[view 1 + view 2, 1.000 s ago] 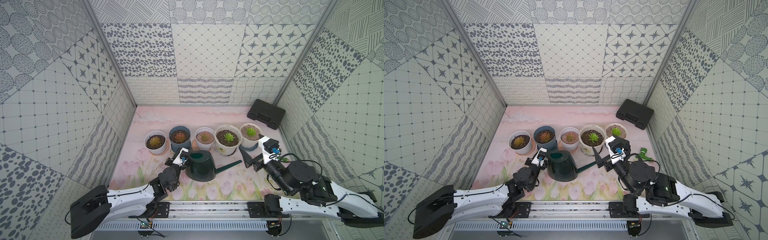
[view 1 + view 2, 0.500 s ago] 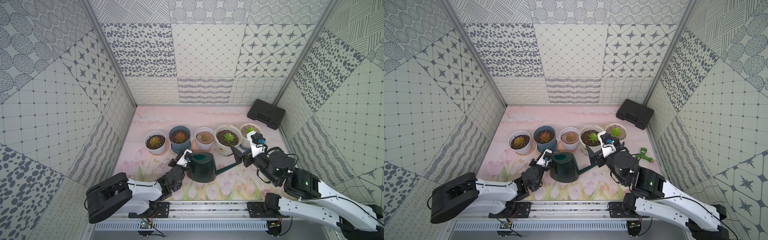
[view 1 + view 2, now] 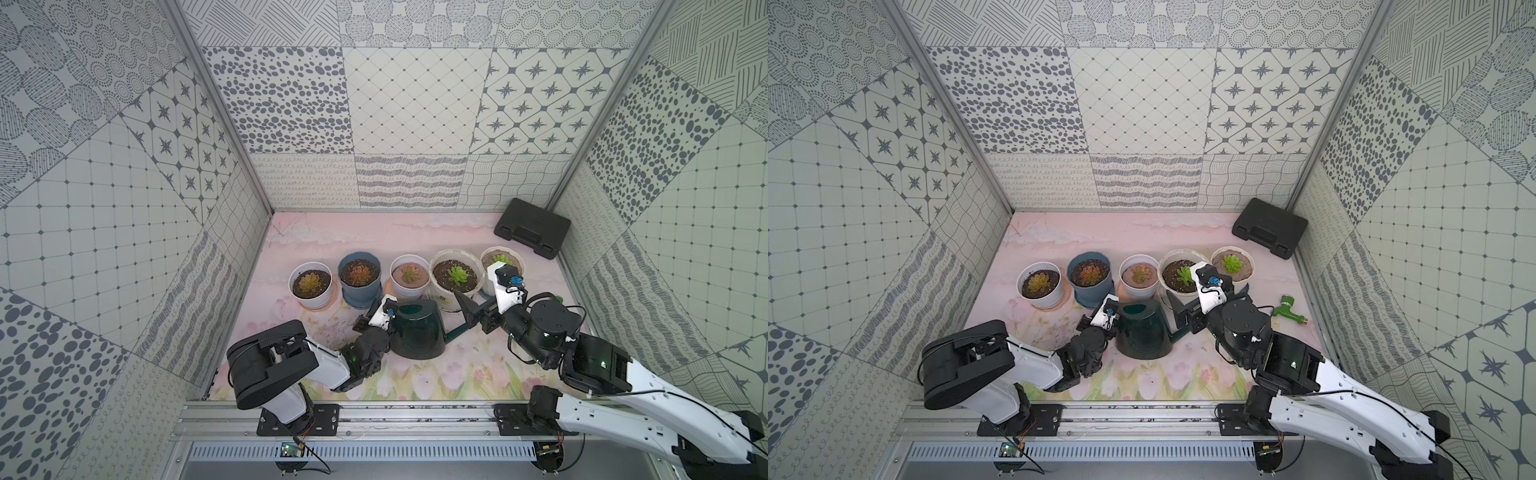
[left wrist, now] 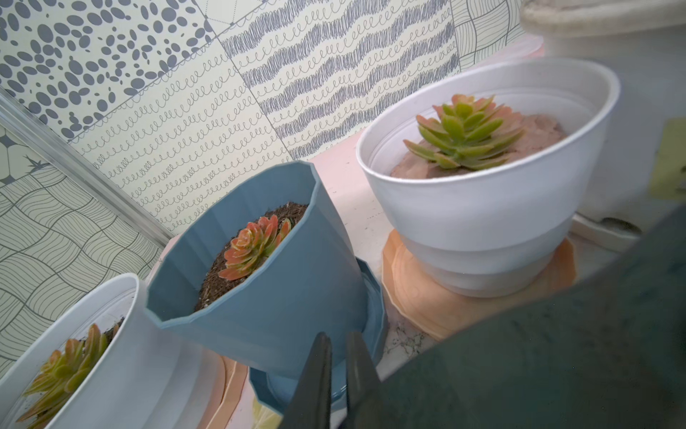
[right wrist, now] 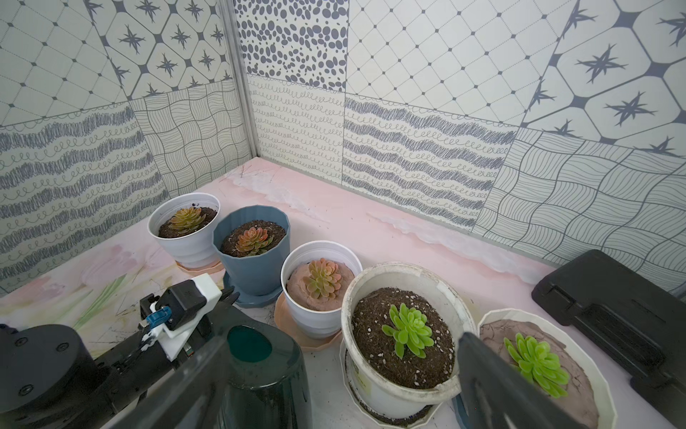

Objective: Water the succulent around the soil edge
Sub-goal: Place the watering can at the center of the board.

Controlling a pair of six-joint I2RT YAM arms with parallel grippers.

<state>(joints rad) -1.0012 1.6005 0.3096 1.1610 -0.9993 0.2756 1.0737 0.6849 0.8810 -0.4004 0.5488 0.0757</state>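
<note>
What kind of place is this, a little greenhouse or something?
Most likely a staged robot test booth, not a greenhouse. Patterned wall panels box in a flower-printed tabletop, two robot arms are bolted to a metal rail at its front edge, and the potted succulents and watering can look like props.

The pink, flower-printed bench (image 3: 1121, 232) bears a dark green watering can (image 3: 415, 332) just beside the left hand (image 4: 337, 367). Beyond both hands stands a row of five pots (image 3: 409, 278) on saucers (image 4: 464, 308). The white fluted pot (image 3: 1232, 266) at the row's end stands nearest the right hand (image 3: 488, 303). A black case (image 3: 532, 226) lies farther beyond that hand, and a green nozzle (image 3: 1287, 309) lies off its outer side.
</note>
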